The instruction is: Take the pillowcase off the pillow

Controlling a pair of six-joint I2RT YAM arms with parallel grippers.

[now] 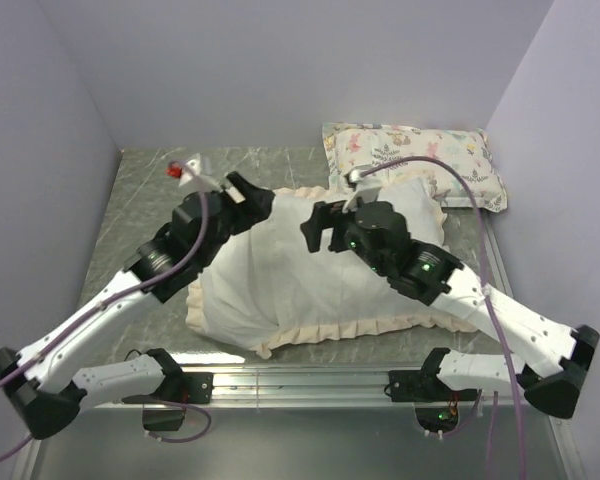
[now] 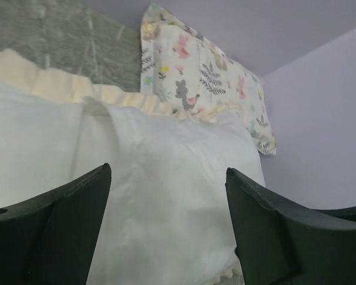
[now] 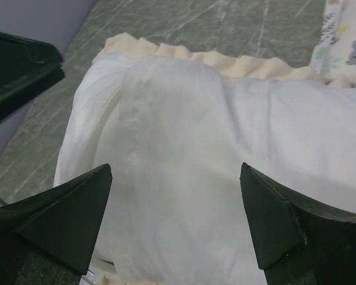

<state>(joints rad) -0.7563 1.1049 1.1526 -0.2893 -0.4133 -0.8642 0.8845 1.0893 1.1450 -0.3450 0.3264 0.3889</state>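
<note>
The soft white pillowcase with a cream ruffled edge (image 1: 310,338) is laid sideways just under the left gripper (image 1: 252,195) and right gripper (image 1: 318,225), both spread wide.

printed pillow (image 1: 420,152) partly behind pillowcase (image 1: 320,335)

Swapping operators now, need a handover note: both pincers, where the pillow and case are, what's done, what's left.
Left pincer: open, empty, hovering over the white fabric.
Right pincer: open, empty, over the same mound.
Pillowcase: in the middle, white side up, cream ruffle round the edge.
Pillow: white bulk lying within that ruffle, not out.
Done: nothing I can confirm.
To do: grip the case and pull it off the pillow.
Printed pillow at the back right is not part of the job.
</note>
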